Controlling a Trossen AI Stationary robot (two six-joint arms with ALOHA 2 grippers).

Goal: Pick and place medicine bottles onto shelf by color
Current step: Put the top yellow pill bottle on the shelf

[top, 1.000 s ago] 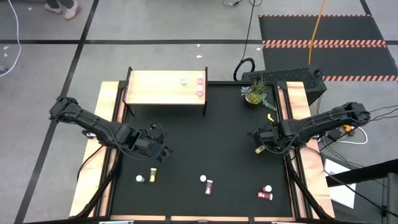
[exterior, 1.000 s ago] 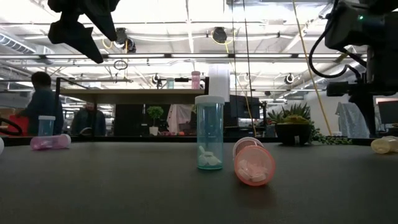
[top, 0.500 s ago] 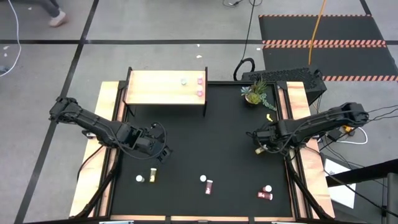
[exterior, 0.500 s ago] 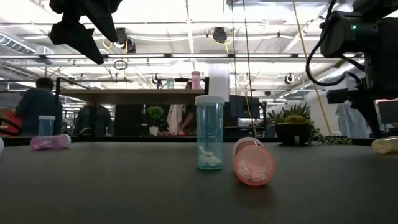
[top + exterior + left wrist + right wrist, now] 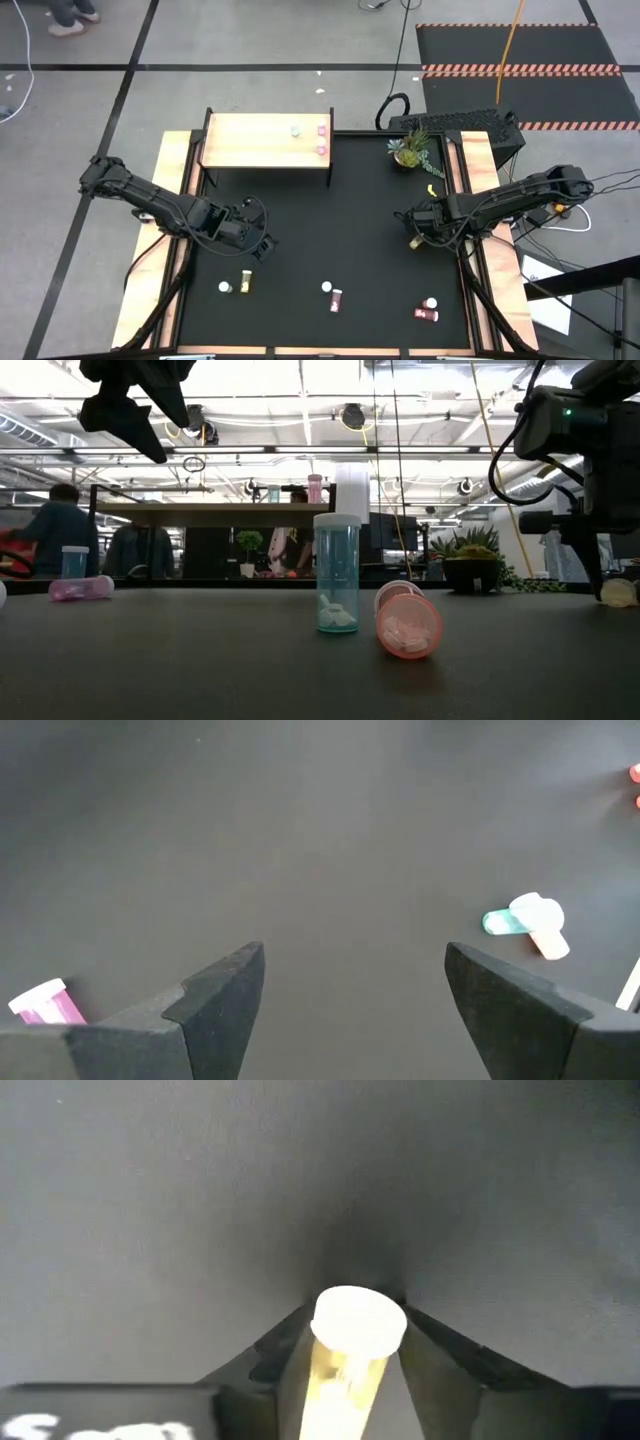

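A yellow medicine bottle (image 5: 416, 241) with a white cap (image 5: 358, 1320) lies on its side on the black table (image 5: 330, 220) near the right edge. My right gripper (image 5: 419, 236) points down over it and is shut on it. My left gripper (image 5: 255, 245) hangs open above the table's left half, clear of everything. The shelf (image 5: 250, 140) stands at the far left on its legs. On it are a teal bottle (image 5: 295, 130) and two pink bottles (image 5: 322, 129). Other bottles lie or stand along the near side: teal (image 5: 336, 572), salmon-red (image 5: 407, 625), pink (image 5: 80, 589). My right gripper pinches the yellow bottle's body (image 5: 345, 1370) just behind the white cap, one finger (image 5: 275, 1360) on each long side. The fingers come from above, pointing down, and lie across the bottle. The bottle lies on its side on the table.
A small potted plant (image 5: 410, 150) stands at the far right of the table. Wooden side rails (image 5: 480, 180) run along both sides. Two red bottles (image 5: 428, 310) lie near the front right, and a yellow bottle (image 5: 245, 282) with a white cap (image 5: 224, 287) beside it at front left. People move in the room behind.
My right gripper has sunk a little toward the table, down around the yellow bottle, which has stayed where it lay. My left gripper has kept still.
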